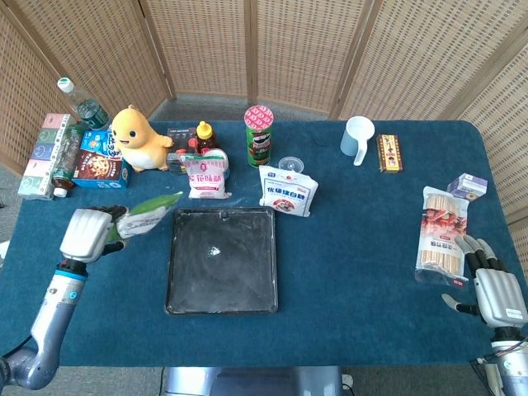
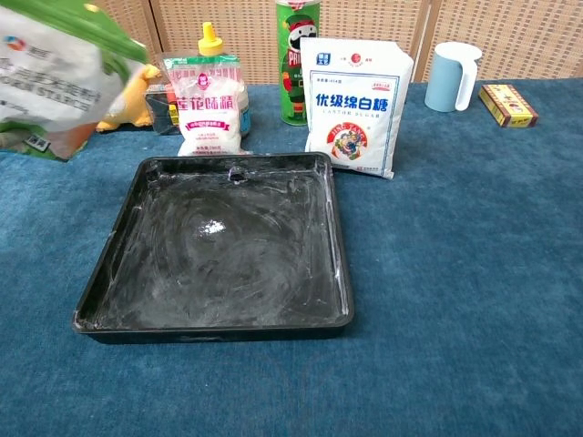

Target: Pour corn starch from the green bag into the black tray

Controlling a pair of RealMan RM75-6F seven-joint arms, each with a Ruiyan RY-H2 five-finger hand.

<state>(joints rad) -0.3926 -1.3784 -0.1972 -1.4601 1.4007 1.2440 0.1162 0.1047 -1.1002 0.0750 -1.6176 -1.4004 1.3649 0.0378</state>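
two hands show from the head view: the left hand [image 1: 85, 233] grips the green bag [image 1: 147, 214] above the worktop [image 1: 355, 272] near its left edge, clear of the black tray [image 1: 221, 260], which carries a small white heap, while the right hand [image 1: 493, 289] rests open by the right edge; i judge the pour is done, so the bag should go down mouth up, clear of the tray. from the chest view the bag [image 2: 55, 73] fills the top left corner, print blurred, a white pouch [image 2: 353, 100] reads "castor sugar", and the green can [image 2: 299, 59] looks like pringles.
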